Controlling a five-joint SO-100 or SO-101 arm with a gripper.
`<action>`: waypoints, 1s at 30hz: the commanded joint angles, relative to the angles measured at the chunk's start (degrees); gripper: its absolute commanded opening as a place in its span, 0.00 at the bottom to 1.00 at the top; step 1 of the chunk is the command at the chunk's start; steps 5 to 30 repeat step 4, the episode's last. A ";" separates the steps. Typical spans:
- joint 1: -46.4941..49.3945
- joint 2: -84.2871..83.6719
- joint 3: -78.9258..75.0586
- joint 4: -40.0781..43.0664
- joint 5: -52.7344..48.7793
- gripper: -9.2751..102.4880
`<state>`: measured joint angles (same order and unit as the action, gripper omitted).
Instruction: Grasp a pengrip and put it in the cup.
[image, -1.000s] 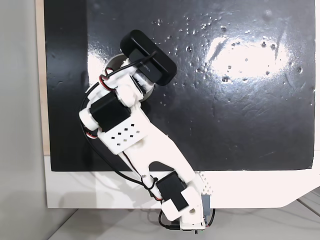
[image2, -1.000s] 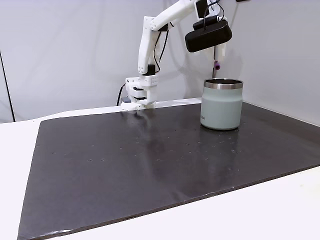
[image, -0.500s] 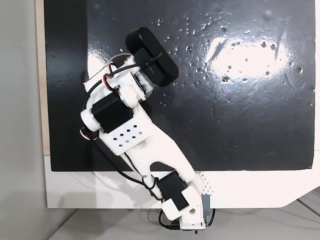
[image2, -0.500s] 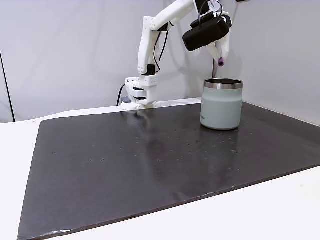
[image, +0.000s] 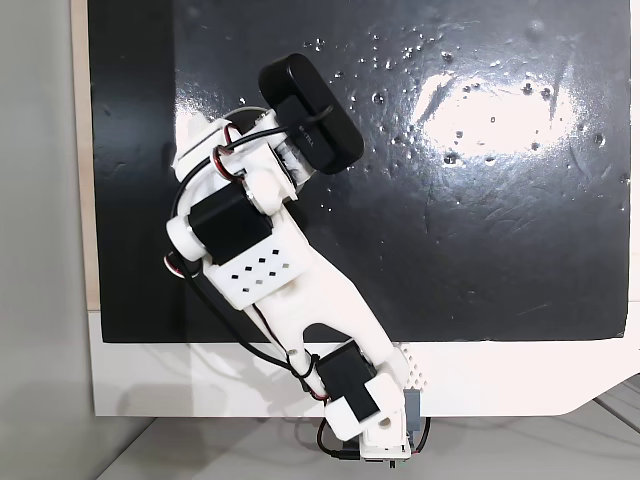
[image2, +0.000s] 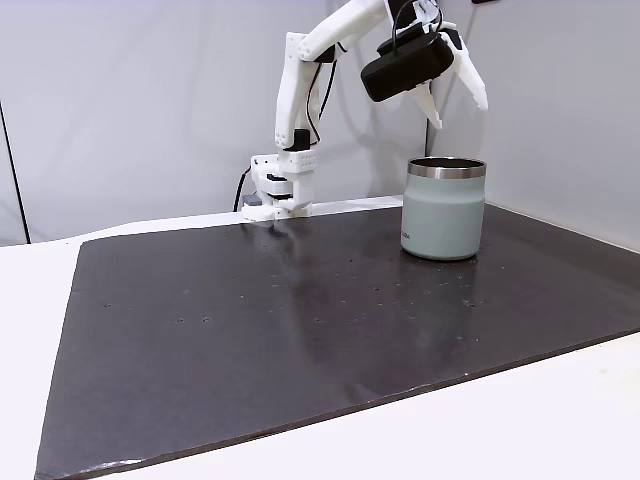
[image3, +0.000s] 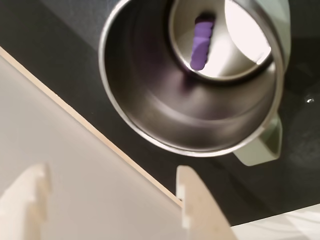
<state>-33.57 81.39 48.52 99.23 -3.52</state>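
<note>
One pengrip (image3: 201, 42) inside one cup (image3: 190, 120) — jaws empty, spread apart.

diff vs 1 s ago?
The gripper opened above the cup and let go of the pengrip, which now lies on the cup's bottom in the wrist view. Before, it hung pinched between the fingers over the rim. The cup and the black mat stayed put.

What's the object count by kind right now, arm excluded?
Cup: 1, pale grey-green, on the black mat.
Pengrip: 1, purple, lying on the cup's bottom in the wrist view.
Mat: 1.
Total: 3.
The gripper hangs above the cup with its jaws apart and empty.
</note>
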 joint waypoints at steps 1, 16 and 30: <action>0.79 3.52 -2.37 -0.70 0.79 0.36; 0.79 4.04 -2.37 -0.35 0.62 0.36; 0.79 4.04 -2.37 -0.35 0.62 0.36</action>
